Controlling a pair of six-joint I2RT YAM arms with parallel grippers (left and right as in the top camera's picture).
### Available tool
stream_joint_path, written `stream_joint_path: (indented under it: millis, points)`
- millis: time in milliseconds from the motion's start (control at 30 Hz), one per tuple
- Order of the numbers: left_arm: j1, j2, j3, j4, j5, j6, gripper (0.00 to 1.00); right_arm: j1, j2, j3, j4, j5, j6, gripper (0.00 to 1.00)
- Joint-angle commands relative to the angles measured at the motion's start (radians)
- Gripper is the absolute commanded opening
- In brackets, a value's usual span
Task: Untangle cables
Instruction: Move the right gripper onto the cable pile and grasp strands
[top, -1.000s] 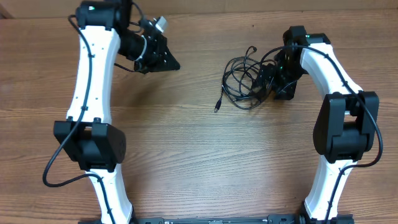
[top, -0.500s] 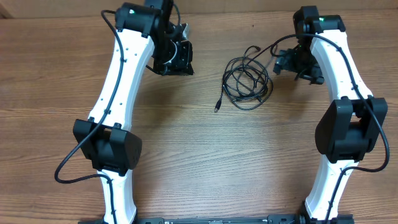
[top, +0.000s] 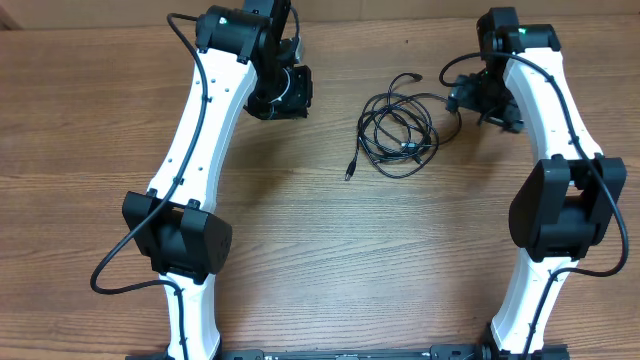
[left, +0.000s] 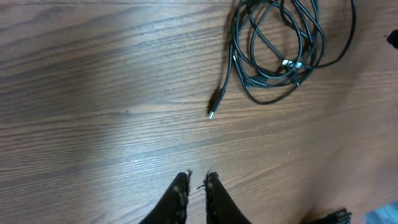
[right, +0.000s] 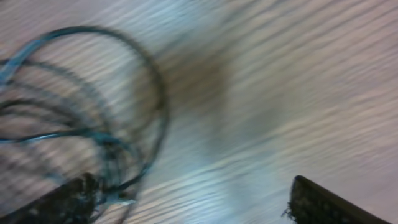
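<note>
Your left pincer (left: 196, 180) hangs over the counter (top: 300, 230), its tips nearly touching and holding nothing. Your right pincer (right: 191, 183) stands wide open and empty, just beside the cables (top: 397, 130), which lie coiled on the counter between the arms.

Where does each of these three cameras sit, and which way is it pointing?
Overhead: above the table, facing straight down; left arm and right arm show, cables between them.
Left wrist: on the left arm, looking past the left gripper, fingers nearly together, toward the cables.
Right wrist: on the right arm, blurred, facing the tabletop; right gripper spread wide.
Shared: all three see the cables.
</note>
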Motion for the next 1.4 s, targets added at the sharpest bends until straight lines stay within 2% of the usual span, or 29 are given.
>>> stream_joint_path:
  millis: [0, 33, 100, 167, 267, 400, 500, 633, 767, 833, 1167, 1367]
  points:
    - [-0.008, 0.017, 0.019, 0.003, -0.053, -0.031, 0.22, 0.005, -0.007, 0.007, 0.02, -0.308, -0.108, 0.82]
    - [-0.008, 0.024, 0.019, 0.001, -0.075, -0.042, 0.3, 0.011, -0.007, 0.007, 0.026, -0.363, -0.142, 0.75]
    - [-0.003, 0.037, 0.019, -0.008, -0.121, -0.074, 0.4, 0.027, -0.007, 0.007, 0.042, -0.424, -0.188, 0.54]
    - [0.006, 0.05, 0.019, -0.013, -0.148, -0.097, 0.43, 0.044, -0.007, 0.007, 0.065, -0.422, -0.201, 0.4]
    - [0.02, 0.064, 0.019, -0.016, -0.149, -0.101, 0.49, 0.069, -0.007, 0.007, 0.127, -0.419, -0.201, 0.31]
    - [0.05, 0.076, 0.019, -0.023, -0.152, -0.105, 0.52, 0.1, -0.006, 0.006, 0.231, -0.408, -0.23, 0.3]
    - [0.079, 0.078, 0.019, -0.031, -0.151, -0.105, 0.67, 0.119, -0.006, 0.001, 0.291, -0.37, -0.23, 0.35]
    - [0.106, 0.078, 0.019, -0.055, -0.153, -0.103, 0.78, 0.137, -0.005, -0.02, 0.353, -0.354, -0.23, 0.42]
    - [0.124, 0.078, 0.019, -0.064, -0.204, -0.105, 0.86, 0.151, -0.005, -0.079, 0.431, -0.346, -0.229, 0.42]
    - [0.133, 0.078, 0.019, -0.06, -0.215, -0.105, 0.99, 0.159, -0.005, -0.121, 0.477, -0.327, -0.229, 0.42]
    - [0.144, 0.078, 0.019, -0.059, -0.218, -0.105, 0.99, 0.212, -0.004, -0.362, 0.768, -0.287, -0.23, 0.42]
    - [0.144, 0.078, 0.019, -0.059, -0.22, -0.105, 1.0, 0.238, -0.004, -0.449, 0.941, -0.273, -0.23, 0.42]
